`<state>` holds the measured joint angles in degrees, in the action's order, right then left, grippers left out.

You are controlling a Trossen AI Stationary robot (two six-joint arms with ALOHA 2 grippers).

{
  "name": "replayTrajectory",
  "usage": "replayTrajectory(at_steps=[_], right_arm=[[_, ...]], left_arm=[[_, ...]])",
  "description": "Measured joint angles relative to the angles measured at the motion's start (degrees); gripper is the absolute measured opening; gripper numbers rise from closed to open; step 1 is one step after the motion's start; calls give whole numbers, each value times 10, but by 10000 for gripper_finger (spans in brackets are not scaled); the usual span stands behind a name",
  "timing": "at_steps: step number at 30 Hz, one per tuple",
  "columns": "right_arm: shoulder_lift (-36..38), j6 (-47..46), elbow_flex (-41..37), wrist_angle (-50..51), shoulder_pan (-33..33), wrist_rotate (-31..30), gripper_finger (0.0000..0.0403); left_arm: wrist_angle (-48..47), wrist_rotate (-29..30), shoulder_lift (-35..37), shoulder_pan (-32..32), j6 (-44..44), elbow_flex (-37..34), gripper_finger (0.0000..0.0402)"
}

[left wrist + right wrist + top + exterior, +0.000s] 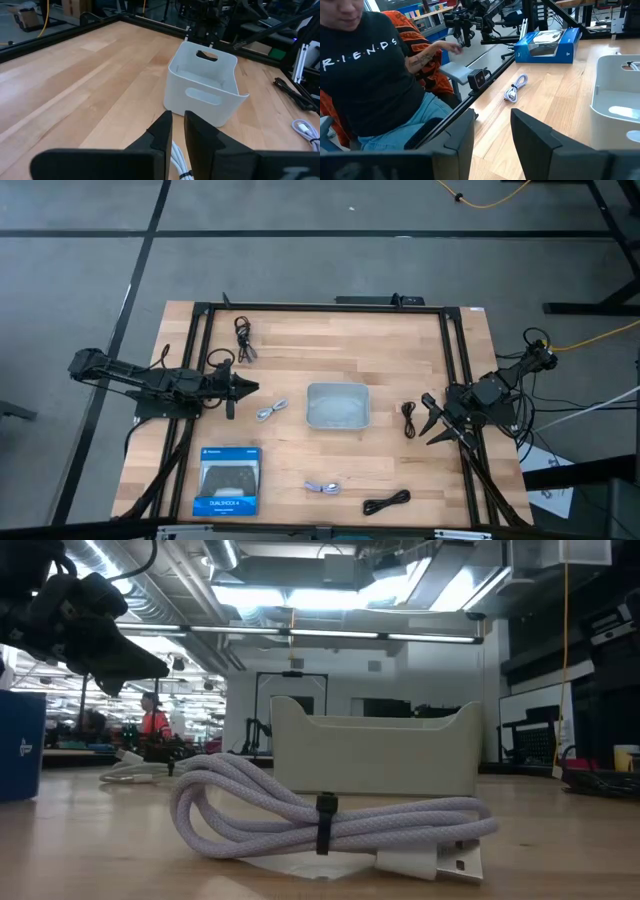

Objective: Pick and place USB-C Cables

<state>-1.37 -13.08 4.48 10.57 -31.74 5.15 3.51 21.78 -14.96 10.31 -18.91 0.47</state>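
Observation:
Five coiled cables lie flat on the wooden table. A black one (244,340) lies at the far left, a light grey one (268,412) left of the white tray (338,420), and a black one (409,418) right of the tray. A light one (323,487) (320,820) and a black one (386,502) lie near the front edge. My left gripper (248,388) (178,131) hovers just left of the light grey cable (178,159), its fingers a narrow gap apart and empty. My right gripper (430,422) (492,135) is open and empty, beside the black cable right of the tray.
A blue-and-black boxed controller (228,480) lies at the front left. A black frame (320,307) runs around the table top. A person in a black shirt (365,75) sits close to the table's near edge. The tray (205,85) holds no cable.

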Motion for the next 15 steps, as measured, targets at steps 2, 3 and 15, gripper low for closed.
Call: replayTrajectory(at_steps=[2,3,15], right_arm=[[0,0,0,0,0,0,132],[0,0,0,0,0,0,132],[0,66,0,-4,0,-31,132]], left_arm=[[0,0,0,0,0,0,43],[0,0,0,0,0,0,43],[16,1,0,0,177,0,43]])
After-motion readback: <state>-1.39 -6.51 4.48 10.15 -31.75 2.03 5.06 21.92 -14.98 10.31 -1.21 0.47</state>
